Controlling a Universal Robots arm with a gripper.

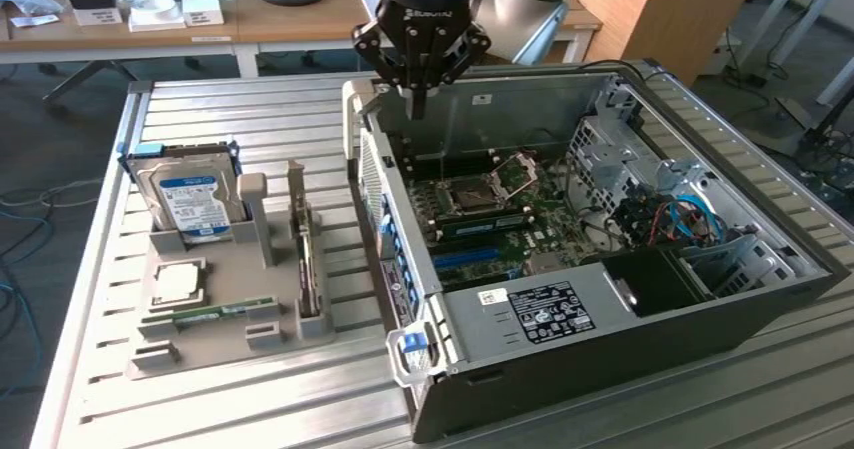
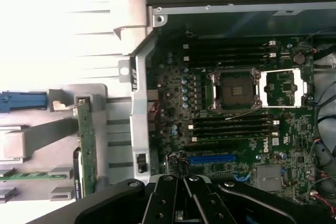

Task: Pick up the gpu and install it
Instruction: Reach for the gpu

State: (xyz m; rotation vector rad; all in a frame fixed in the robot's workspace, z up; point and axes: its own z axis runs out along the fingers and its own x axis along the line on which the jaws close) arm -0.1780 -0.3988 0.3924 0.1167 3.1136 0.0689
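Exterior view, one gpu (image 1: 306,269), one closed pincer (image 1: 418,107)

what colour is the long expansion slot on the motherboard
Blue; the expansion slot shows best in the wrist view.

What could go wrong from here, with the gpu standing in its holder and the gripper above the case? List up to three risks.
1. The gripper is shut and empty; unless it opens, it may knock the gpu rather than grasp it.
2. The gpu stands on edge close beside the case wall, so the gripper might strike that wall.
3. The socket lies open; a slip could damage it.
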